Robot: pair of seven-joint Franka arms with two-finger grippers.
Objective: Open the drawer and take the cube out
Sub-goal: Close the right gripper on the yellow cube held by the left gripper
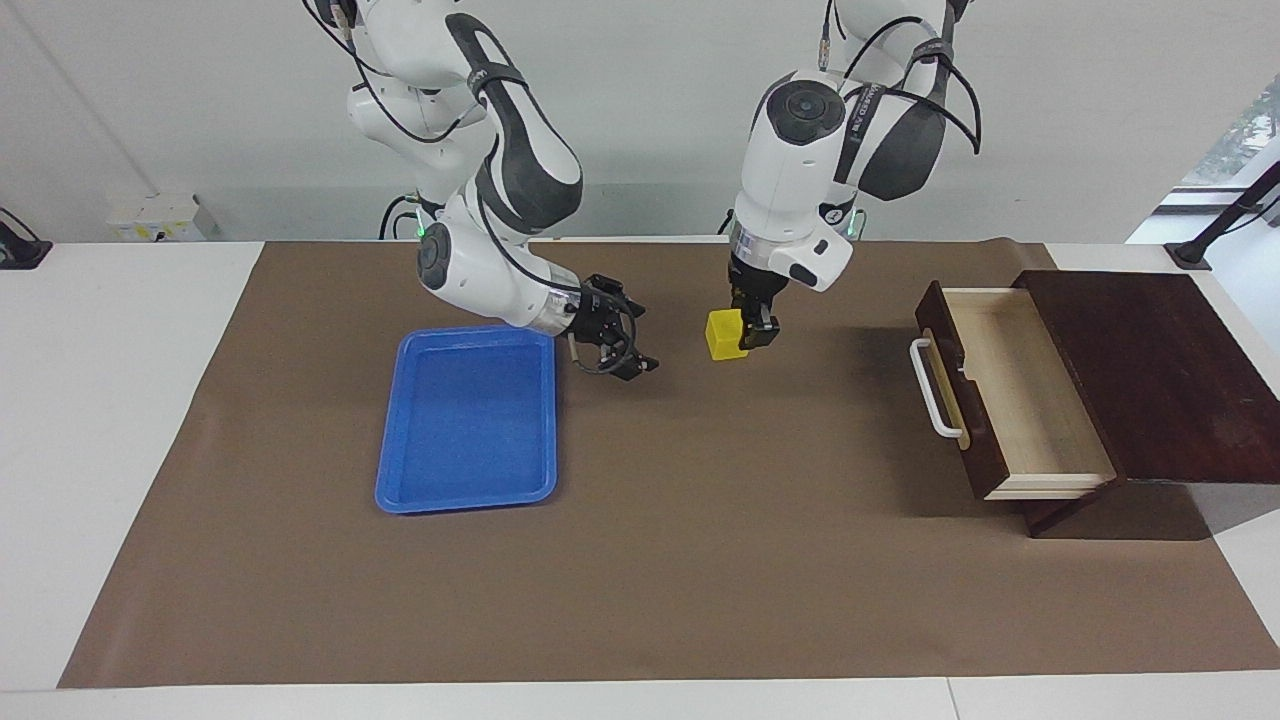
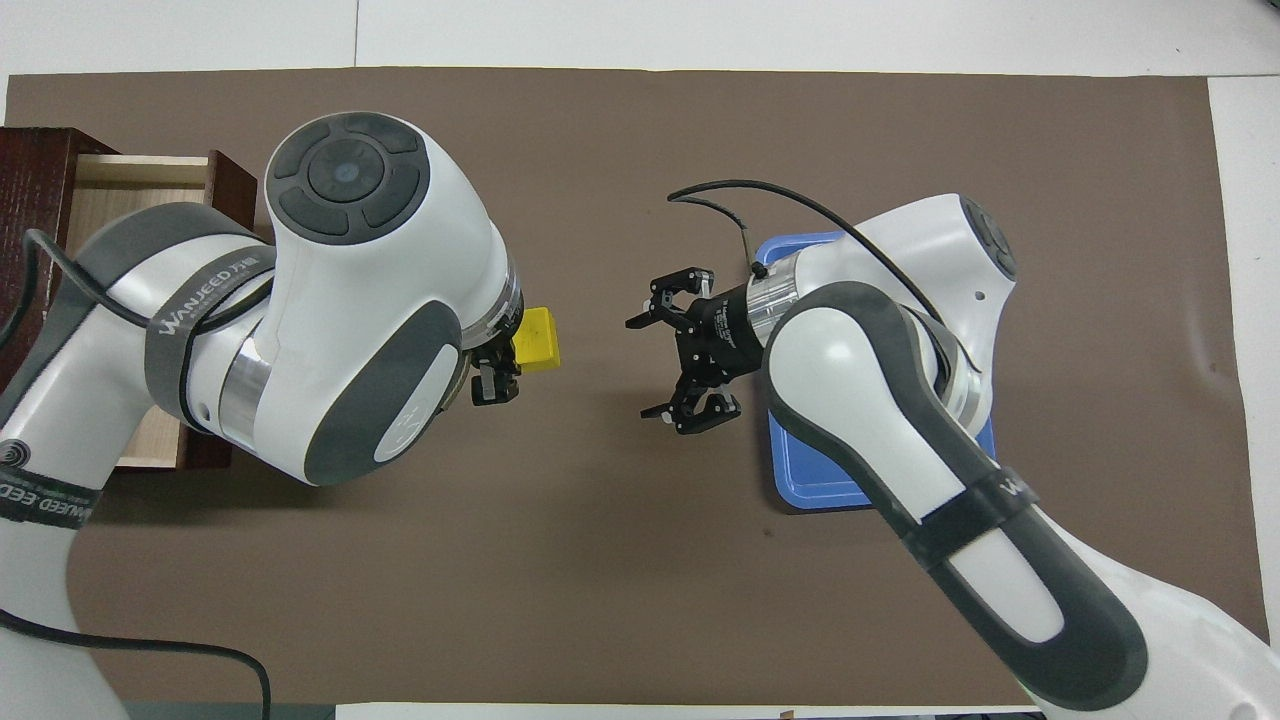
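Left gripper [image 1: 748, 325] clamped on yellow cube [image 1: 725, 334], held up over the brown mat [image 1: 700, 560] mid-table, at nine o'clock of the drawer [image 1: 1010, 390] in the facing view. Drawer pulled out at the left arm's end, pale inside showing. Right gripper [image 1: 630, 340], fingers spread wide, holds nothing, hangs between blue tray [image 1: 465, 420] and cube, cube at its three o'clock.

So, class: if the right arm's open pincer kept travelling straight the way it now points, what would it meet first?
Most likely the yellow cube held in the shut left pincer. The right pincer, open, points across the brown mat at it, though relative height is uncertain.
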